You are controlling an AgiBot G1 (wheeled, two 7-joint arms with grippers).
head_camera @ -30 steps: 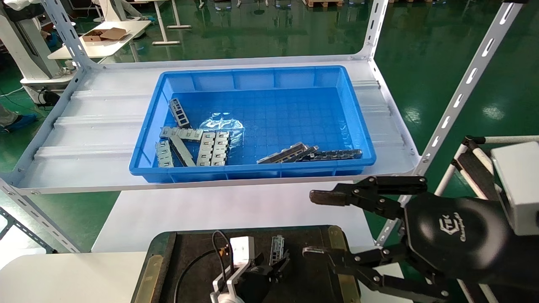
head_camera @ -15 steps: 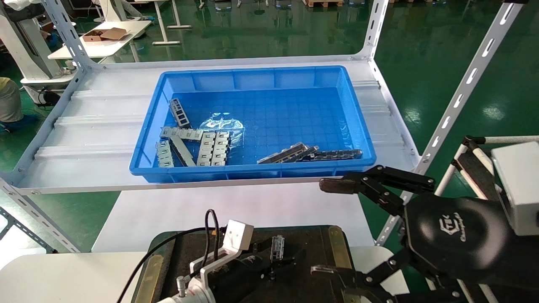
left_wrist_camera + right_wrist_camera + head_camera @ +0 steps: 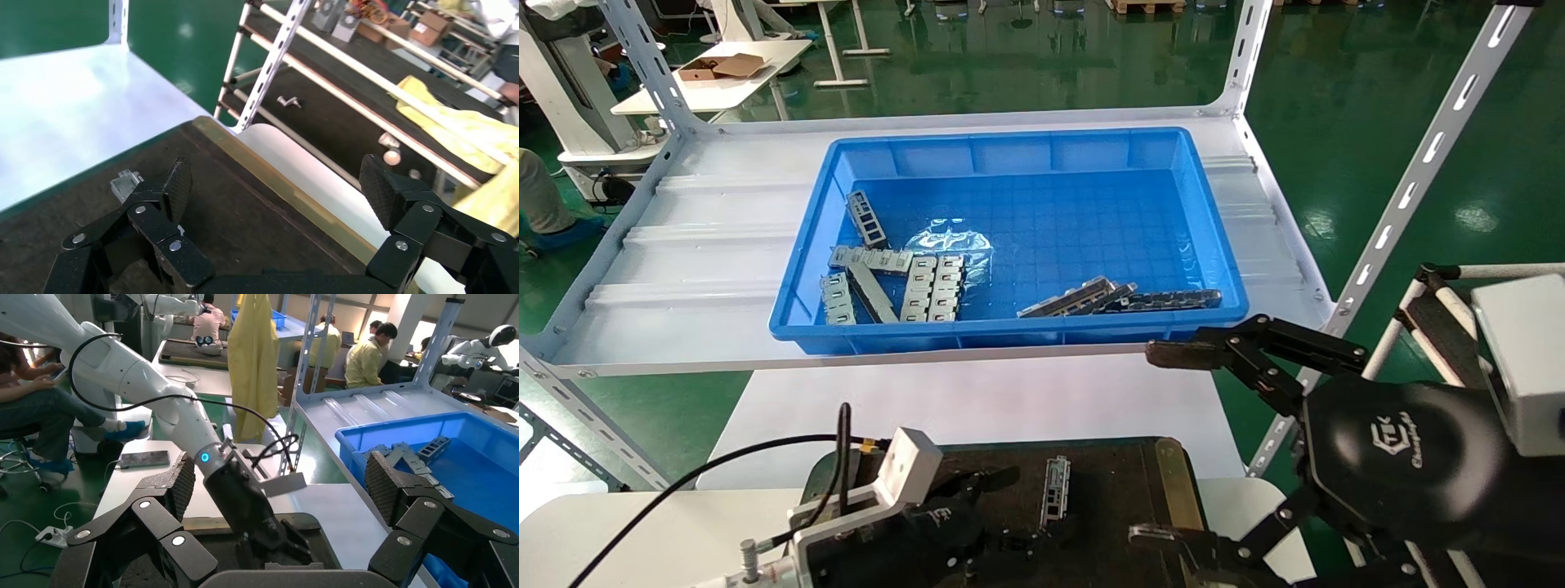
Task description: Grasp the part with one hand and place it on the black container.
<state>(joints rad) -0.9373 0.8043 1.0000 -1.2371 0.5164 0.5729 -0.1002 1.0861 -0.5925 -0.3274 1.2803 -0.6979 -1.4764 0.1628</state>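
The part (image 3: 1054,492), a narrow grey channel strip with cutouts, lies flat on the black container (image 3: 1118,490), touched by nothing. My left gripper (image 3: 1004,510) is open and empty just left of the part, well above the container. In the left wrist view its jaws (image 3: 278,190) stand wide apart over the dark surface (image 3: 245,211), and one end of the part (image 3: 122,182) shows behind one finger. My right gripper (image 3: 1164,445) is open and empty, hovering at the container's right edge. In the right wrist view (image 3: 281,487) it looks at the left gripper (image 3: 263,536).
A blue bin (image 3: 1009,328) on the white shelf (image 3: 707,245) behind holds several more metal parts, at its left (image 3: 887,278) and near its front wall (image 3: 1091,298). A white table (image 3: 977,400) lies between shelf and container. Slotted shelf posts (image 3: 1410,188) stand at the right.
My left gripper has opened, let go of the part and drawn back to the left. The part stays on the black container. My right gripper's upper finger has shifted slightly right and up.
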